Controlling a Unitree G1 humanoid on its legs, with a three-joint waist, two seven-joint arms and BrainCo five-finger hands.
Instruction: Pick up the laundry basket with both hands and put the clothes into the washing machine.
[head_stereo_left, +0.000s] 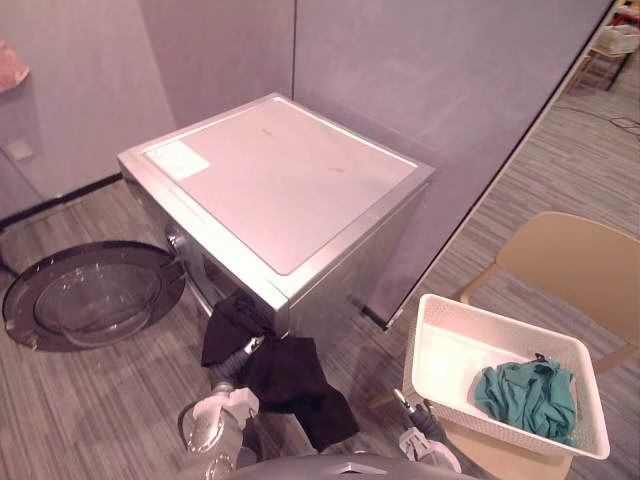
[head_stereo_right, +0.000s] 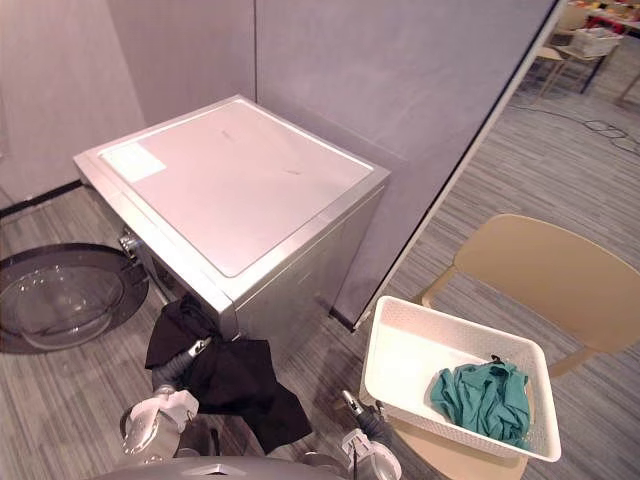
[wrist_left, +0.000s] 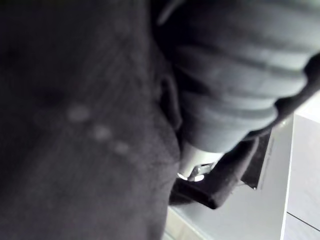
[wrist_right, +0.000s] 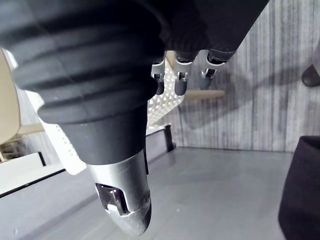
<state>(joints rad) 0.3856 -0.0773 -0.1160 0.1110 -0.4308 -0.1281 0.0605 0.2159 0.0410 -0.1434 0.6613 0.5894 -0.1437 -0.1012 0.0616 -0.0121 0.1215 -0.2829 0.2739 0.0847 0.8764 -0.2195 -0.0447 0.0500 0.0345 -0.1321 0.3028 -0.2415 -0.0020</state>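
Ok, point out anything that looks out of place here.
The black garment hangs down the washing machine's front, draped over the left robot hand, mostly outside it. A green garment lies in the white basket on the chair.

place: staged laundry corner, lab-like hall | evidence: grey partition panels (head_stereo_left: 430, 80), washing machine (head_stereo_left: 270, 180), carpet floor (head_stereo_left: 560, 190), chair (head_stereo_left: 580, 265)

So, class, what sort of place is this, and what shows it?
Probably a mock laundry corner: a washer with its door open, a basket holding green cloth on a chair, and partition walls.
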